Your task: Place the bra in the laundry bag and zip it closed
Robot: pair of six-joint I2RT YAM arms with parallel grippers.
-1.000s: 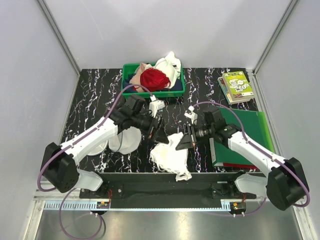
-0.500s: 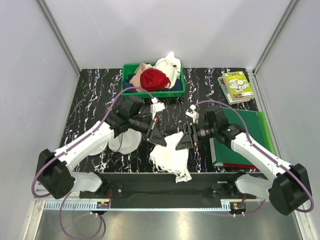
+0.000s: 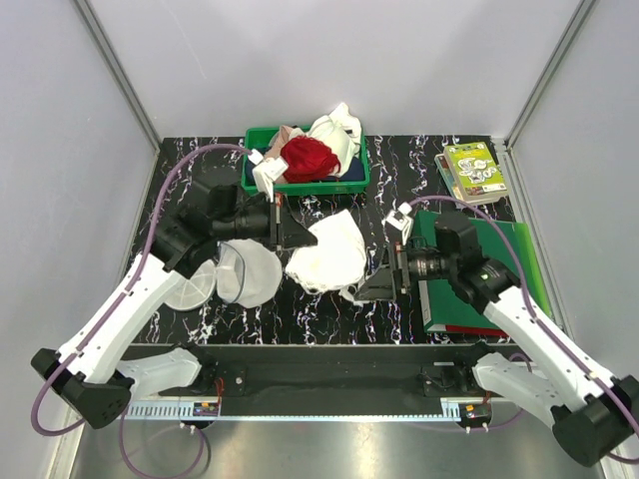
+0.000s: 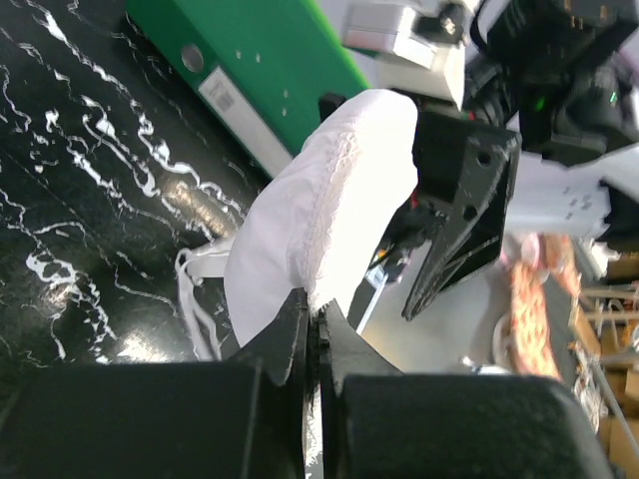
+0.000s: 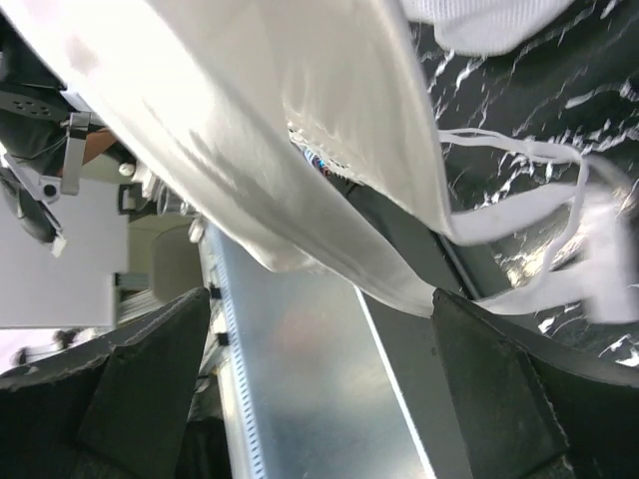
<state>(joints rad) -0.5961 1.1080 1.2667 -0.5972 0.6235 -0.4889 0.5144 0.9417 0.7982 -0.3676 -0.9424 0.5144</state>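
The white bra (image 3: 329,254) hangs above the middle of the black table, bunched, with thin straps (image 4: 195,299) trailing down. My left gripper (image 3: 300,236) is shut on the bra's lace edge (image 4: 318,299), and a cup (image 4: 329,190) bulges out beyond the fingertips. To the bra's right, my right gripper (image 3: 384,279) stands open and apart from the fabric. In the right wrist view the bra (image 5: 250,130) drapes above the wide-spread fingers (image 5: 140,379) with nothing between them. The laundry bag (image 3: 250,274) lies open to the left of the bra, its second round half (image 3: 190,289) flat beside it.
A green bin (image 3: 351,180) at the back holds a red garment (image 3: 308,158) and pale cloths. A green binder (image 3: 504,254) lies under my right arm, and a green-covered book (image 3: 471,172) sits at the back right corner. Grey walls close in three sides.
My left gripper has shut on the bra and carried it up and back toward the left. My right gripper has opened, let go of the bra and risen.
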